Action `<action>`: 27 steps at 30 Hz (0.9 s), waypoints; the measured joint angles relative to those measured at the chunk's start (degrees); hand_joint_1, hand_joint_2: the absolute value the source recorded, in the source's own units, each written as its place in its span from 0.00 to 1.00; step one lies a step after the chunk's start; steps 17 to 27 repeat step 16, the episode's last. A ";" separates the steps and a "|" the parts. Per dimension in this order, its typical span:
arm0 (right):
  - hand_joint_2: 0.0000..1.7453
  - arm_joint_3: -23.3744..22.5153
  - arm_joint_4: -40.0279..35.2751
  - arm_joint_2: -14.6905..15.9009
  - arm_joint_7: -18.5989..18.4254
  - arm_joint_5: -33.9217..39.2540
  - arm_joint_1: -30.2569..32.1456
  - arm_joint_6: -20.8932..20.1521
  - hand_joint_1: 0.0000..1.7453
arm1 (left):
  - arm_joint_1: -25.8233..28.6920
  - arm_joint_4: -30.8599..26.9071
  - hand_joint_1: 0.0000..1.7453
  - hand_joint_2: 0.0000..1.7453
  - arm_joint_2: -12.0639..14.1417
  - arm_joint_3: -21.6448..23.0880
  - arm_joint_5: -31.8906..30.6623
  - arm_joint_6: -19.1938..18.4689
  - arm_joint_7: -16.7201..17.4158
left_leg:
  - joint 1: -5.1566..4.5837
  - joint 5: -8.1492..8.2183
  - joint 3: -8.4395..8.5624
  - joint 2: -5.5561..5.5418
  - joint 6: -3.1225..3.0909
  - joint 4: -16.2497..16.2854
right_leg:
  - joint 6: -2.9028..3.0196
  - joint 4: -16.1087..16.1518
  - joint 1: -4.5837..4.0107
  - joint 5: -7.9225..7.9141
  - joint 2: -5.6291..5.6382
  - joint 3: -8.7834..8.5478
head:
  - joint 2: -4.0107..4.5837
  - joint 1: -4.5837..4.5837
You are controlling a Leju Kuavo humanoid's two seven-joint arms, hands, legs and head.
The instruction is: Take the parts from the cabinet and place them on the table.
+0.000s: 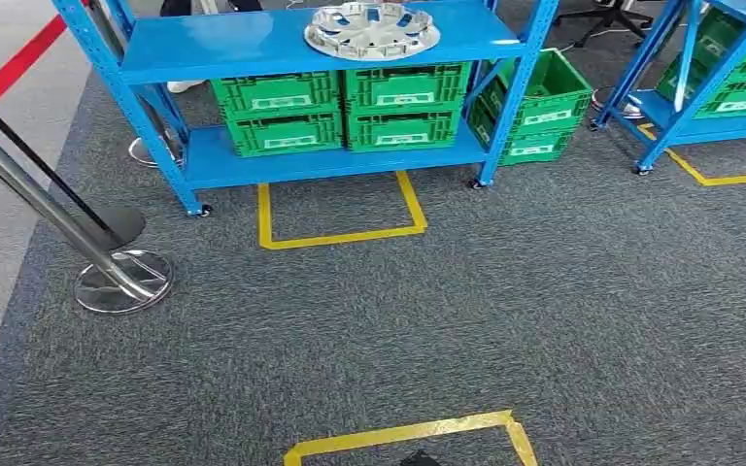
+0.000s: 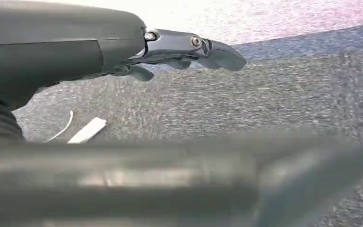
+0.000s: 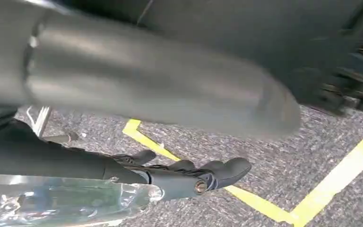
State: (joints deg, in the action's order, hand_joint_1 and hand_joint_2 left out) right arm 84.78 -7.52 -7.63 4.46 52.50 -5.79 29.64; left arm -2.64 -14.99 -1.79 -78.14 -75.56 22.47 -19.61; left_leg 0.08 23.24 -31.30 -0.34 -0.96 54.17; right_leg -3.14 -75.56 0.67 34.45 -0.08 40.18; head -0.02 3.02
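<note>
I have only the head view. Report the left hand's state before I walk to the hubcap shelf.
Observer: The left hand holds nothing; its fingers are stretched out above grey carpet.
Operator: Now the right hand.
Observer: The right hand is empty too, fingers extended, hanging over a yellow tape line.
Operator: Tell me what lies near the left hand.
Observer: A small white strip lies on the carpet.

Bare carpet [image 1: 466,320] leads to the shelf [image 1: 282,44]; stanchion [image 1: 121,280] stands left.
</note>
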 joint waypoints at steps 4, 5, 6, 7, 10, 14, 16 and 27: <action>0.00 -0.53 0.02 0.15 -0.48 0.57 -0.06 0.02 0.00 | -0.04 0.07 0.00 1.00 -0.35 0.00 0.07 -0.66 0.94 | 0.46 0.64 0.27 -0.58 0.88 0.88 | -0.93 15.22 0.72 -8.49 0.01 -7.45 | 0.00 0.02; 0.00 -0.65 0.00 0.07 -0.57 0.79 -0.17 0.04 0.00 | -0.06 0.07 0.00 1.00 0.05 -0.06 0.61 -1.24 0.88 | -0.13 1.08 0.04 -0.67 1.42 1.40 | -1.16 17.21 0.77 -7.63 0.59 -8.36 | 0.00 0.28; 0.00 -0.74 0.00 0.07 -0.57 0.85 -0.21 0.20 0.00 | -0.14 0.09 0.00 1.00 -0.09 -0.22 1.07 -1.84 0.46 | -0.06 1.13 -0.11 -0.75 1.45 1.64 | 0.11 17.20 0.83 -7.91 0.90 -8.67 | 0.00 0.13; 0.00 -0.90 0.00 0.09 -0.57 0.96 -0.15 0.26 0.00 | -0.19 0.09 0.00 1.00 -0.24 -0.48 1.44 -2.52 -0.05 | -0.07 0.87 -0.12 -0.78 1.45 1.56 | 0.46 16.92 0.72 -7.90 0.83 -8.46 | 0.00 -0.22; 0.00 -0.96 0.00 0.09 -0.57 1.16 -0.09 0.28 0.00 | -0.20 0.15 0.00 1.00 -0.44 -1.00 1.88 -3.39 -0.72 | 0.38 1.55 -0.30 -0.57 2.22 2.31 | 1.67 16.67 0.60 -8.02 0.74 -8.34 | 0.00 -0.28; 0.00 -1.03 0.02 0.15 -0.57 1.27 -0.08 0.44 0.00 | -0.65 0.17 0.00 1.00 -0.63 -1.07 2.01 -3.45 -0.90 | 0.39 9.04 -8.13 -0.34 2.74 17.99 | 2.21 16.80 0.53 -8.09 0.39 -8.12 | 0.00 -0.35; 0.00 -1.05 0.02 0.20 -0.57 1.31 -0.01 0.44 0.00 | -0.48 0.22 0.00 1.00 -0.72 -1.11 2.01 -3.48 -0.92 | 0.35 8.06 -9.23 -0.34 2.36 19.56 | 2.25 16.80 0.35 -8.07 0.37 -8.16 | 0.00 -0.33; 0.00 -1.05 0.02 0.20 -0.57 1.31 -0.01 0.44 0.00 | -0.48 0.22 0.00 1.00 -0.72 -1.11 2.01 -3.48 -0.92 | 0.35 8.06 -9.23 -0.34 2.36 19.56 | 2.25 16.80 0.35 -8.07 0.37 -8.16 | 0.00 -0.33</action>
